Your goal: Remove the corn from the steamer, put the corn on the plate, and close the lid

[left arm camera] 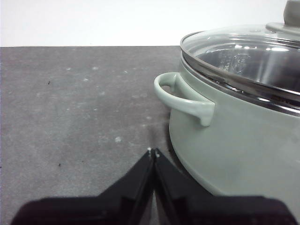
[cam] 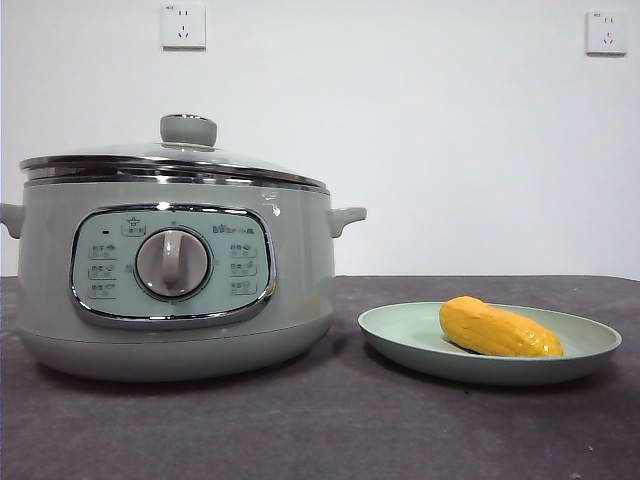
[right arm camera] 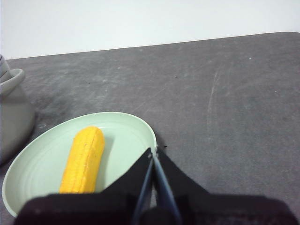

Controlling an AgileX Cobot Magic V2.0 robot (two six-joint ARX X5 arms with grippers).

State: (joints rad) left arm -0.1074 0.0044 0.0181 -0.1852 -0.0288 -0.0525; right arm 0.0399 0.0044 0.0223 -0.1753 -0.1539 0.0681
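One corn (cam: 498, 329), one plate (cam: 400, 330), one lidded steamer (cam: 300, 290).

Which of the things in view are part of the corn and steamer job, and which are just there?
Part of the job: corn, lying on the plate; steamer; lid, on the steamer; left gripper and right gripper, both shut.

Just there: two wall sockets; table.

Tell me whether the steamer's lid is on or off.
On. The glass lid sits level on the steamer, its steel rim resting all along the pot's top edge, knob upright. The left wrist view shows the same.
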